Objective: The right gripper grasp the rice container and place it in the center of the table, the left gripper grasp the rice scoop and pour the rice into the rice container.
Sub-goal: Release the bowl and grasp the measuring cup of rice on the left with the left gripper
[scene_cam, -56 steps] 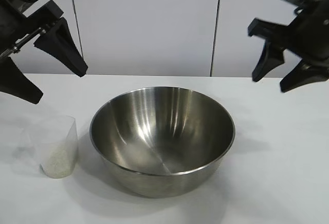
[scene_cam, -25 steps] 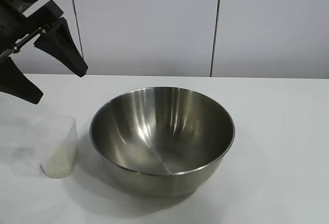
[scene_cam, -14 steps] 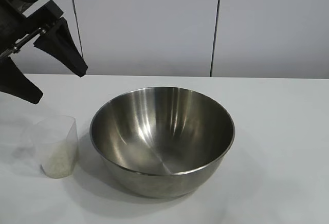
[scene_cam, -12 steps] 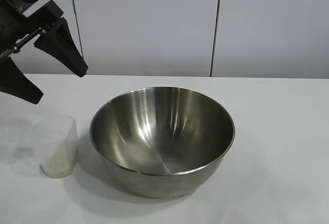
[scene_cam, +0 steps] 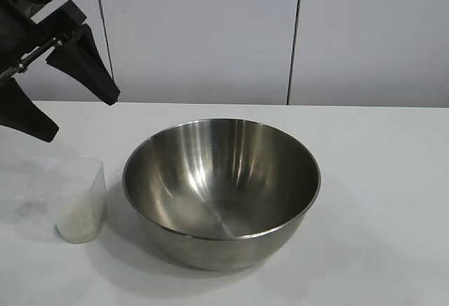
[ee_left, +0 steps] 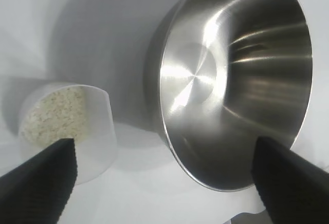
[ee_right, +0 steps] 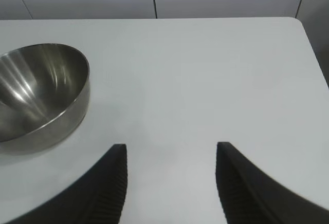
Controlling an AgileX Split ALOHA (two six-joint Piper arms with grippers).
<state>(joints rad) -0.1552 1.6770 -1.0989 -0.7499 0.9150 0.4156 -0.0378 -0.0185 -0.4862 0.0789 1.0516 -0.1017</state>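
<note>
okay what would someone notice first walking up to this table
The big shiny rice container sits empty at the middle of the table. Beside it on the left stands the clear rice scoop with rice in its bottom, and the open left gripper hangs above it.

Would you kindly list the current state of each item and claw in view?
rice container: upright, empty, mid-table.
rice scoop: upright beside it, ungrasped.
rice: inside the scoop.
left claw: open, above the scoop.
right claw: open, holding nothing, away from the container.
</note>
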